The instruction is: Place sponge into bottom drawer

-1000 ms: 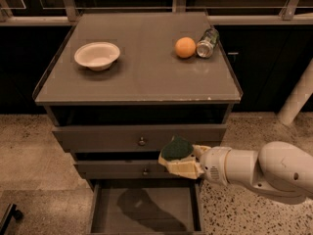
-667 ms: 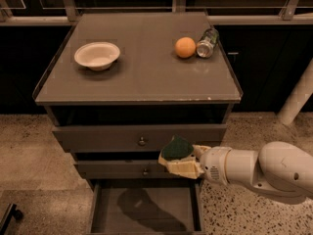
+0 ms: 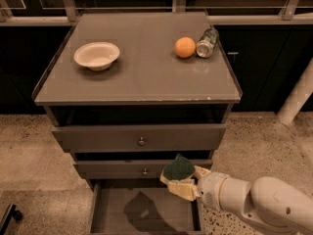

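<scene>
Holding the sponge clamped in my tool, I find it hanging over the right-hand part of the open bottom drawer, just in front of the knobbed middle drawer and clear of the floor below. I judge the carry complete and the placing step in hand. The next move calls for lowering the tool into the drawer box, clear of its right wall, then parting the fingers so the sponge settles on the grey floor.
</scene>
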{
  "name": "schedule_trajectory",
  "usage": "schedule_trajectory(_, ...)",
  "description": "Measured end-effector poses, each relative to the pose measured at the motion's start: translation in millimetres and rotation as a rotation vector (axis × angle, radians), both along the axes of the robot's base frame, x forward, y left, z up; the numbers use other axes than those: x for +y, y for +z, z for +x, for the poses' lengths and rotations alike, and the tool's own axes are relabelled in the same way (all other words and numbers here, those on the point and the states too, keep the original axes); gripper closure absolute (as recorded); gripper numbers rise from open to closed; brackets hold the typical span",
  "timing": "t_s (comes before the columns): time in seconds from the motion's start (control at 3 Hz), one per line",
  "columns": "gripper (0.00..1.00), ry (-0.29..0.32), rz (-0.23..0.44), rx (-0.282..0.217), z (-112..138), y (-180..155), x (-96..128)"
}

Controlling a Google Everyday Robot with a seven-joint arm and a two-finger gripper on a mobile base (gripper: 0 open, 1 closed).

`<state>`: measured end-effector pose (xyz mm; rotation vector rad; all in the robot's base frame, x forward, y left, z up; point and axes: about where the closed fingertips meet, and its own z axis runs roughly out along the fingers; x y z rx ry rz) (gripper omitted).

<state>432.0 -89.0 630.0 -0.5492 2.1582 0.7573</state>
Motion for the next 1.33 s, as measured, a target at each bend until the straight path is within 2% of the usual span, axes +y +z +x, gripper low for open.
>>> schedule_trajectory(0.33, 1.00, -0.070, 0.040, -0.004, -5.0, -57.8, -15.7)
schedule_trajectory(0.67, 1.00, -0.109, 0.127, 0.041, -5.3, -114.8, -21.2)
schedule_trajectory(1.0, 1.00, -0.109, 0.179, 0.078, -11.7, -134.5, -9.5)
schedule_trajectory(1.33, 1.00, -0.109, 0.179, 0.078, -11.7, -134.5, -9.5)
